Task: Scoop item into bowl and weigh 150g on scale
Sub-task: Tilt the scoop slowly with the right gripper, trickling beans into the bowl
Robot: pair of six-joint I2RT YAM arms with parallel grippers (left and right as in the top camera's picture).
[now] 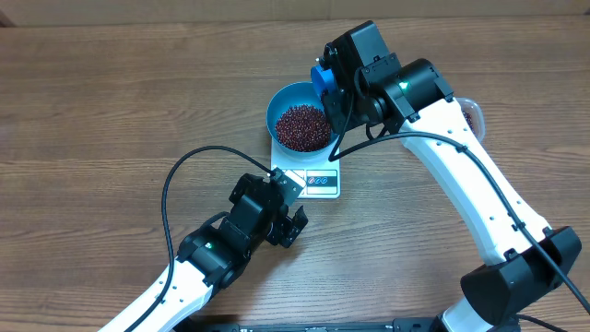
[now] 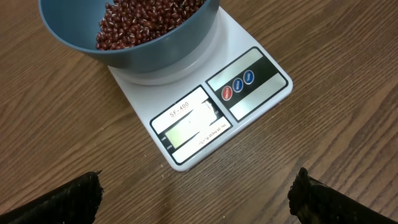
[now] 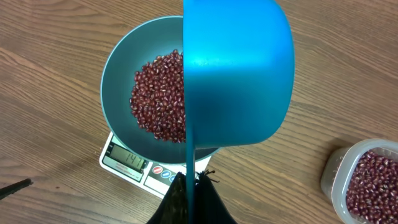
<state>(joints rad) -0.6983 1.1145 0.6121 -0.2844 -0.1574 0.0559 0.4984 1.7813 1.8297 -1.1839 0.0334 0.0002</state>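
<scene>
The right tool, clamped narrow on the scoop, holds it tipped sideways over the bowl. The bowl sits on the scale at mid-frame, with beans heaped inside. The left tool gapes wide and empty, just below the scale. A careless tip could overshoot the weight or scatter beans onto the bench, and a nudge from the left tool would upset the reading. One bowl, one scale, one scoop, one tub, two tools.

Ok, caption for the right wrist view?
Right claw holds a blue scoop over the bowl of beans on the scale.
</scene>
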